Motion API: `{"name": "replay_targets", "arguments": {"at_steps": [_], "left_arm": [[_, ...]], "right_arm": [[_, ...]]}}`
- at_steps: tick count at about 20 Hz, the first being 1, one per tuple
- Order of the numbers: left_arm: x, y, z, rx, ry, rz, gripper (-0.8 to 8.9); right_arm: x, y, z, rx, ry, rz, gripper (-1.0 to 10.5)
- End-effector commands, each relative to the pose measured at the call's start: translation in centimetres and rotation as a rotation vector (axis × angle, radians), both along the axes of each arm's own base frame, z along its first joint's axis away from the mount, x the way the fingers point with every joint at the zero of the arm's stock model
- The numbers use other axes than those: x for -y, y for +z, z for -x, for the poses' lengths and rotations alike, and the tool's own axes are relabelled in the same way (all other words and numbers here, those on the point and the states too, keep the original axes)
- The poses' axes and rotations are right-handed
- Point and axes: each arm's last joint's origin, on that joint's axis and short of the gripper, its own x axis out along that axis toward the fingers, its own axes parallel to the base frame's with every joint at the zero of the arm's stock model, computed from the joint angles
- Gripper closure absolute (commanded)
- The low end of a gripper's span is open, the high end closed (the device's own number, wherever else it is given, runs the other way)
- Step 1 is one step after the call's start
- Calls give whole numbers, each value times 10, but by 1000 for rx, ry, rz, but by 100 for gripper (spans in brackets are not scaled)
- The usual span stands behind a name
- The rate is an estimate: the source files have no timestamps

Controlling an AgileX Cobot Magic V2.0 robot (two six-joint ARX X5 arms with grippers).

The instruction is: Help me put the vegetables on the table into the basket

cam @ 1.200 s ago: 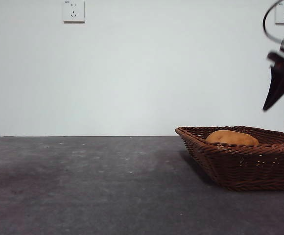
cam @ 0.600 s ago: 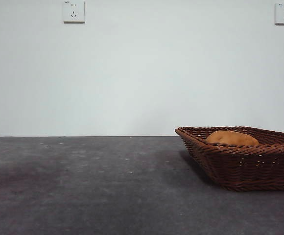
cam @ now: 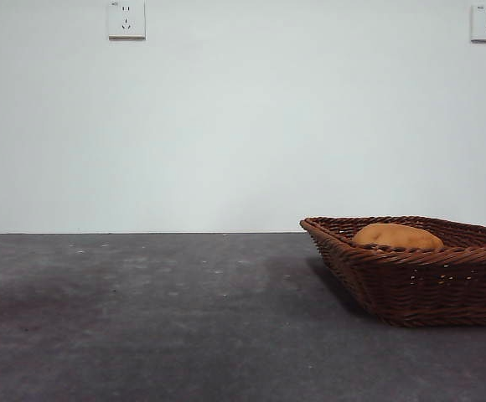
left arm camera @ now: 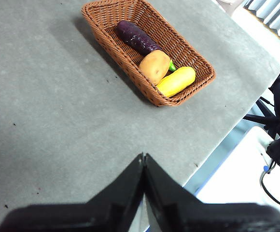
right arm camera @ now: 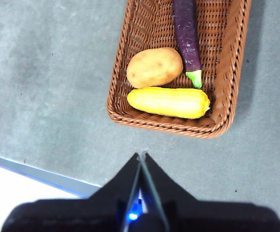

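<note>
Spreading widest, flat dark grey mottled table (cam: 142, 318), with shallow brown woven wicker basket (cam: 419, 285) set on it toward one edge, well clear of both arms. Seen from right wrist camera as an oblong tray (right arm camera: 227, 96) with flared sides and braided rim, long axis running away from that gripper. Holding all three vegetables inside.

Lying along the basket's long axis down the middle: slim dark purple eggplant (right arm camera: 186, 34), green stem end (right arm camera: 194, 78) pointing toward the basket's short wall nearest the right gripper. Lying crosswise near that same short wall: bumpy yellow oblong vegetable (right arm camera: 169, 102), long axis square to the eggplant's, one end close under the green stem. Resting between yellow one and basket's middle, just beside the eggplant: brown oval potato (right arm camera: 154, 66), long axis roughly parallel to the yellow one, touching or nearly touching it. From the front camera, only the potato's rounded top (cam: 396, 236) rising over the rim.

Hanging high above the table, apart from the basket: left gripper (left arm camera: 143, 157), black jaws pressed together to a point, clasping nothing. Likewise right gripper (right arm camera: 142, 154), jaws closed tip to tip, empty, poised over the table edge just outside the basket's near short wall.
</note>
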Motion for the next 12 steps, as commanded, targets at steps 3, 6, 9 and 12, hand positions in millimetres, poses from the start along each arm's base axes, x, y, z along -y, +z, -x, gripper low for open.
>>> {"name": "replay_targets", "arguments": {"at_steps": [3, 6, 9, 12], "left_arm": [[0, 0, -1, 12, -4, -9, 818], [1, -1, -4, 0, -4, -14, 818], [2, -3, -7, -14, -4, -20, 818], [4, -4, -9, -23, -4, -24, 818]], "right_arm": [[0, 0, 0, -3, 6, 5, 945], [1, -1, -1, -10, -3, 19, 945], [2, -3, -5, -22, -15, 41, 945], [3, -5, -12, -31, -28, 62, 945]]}}
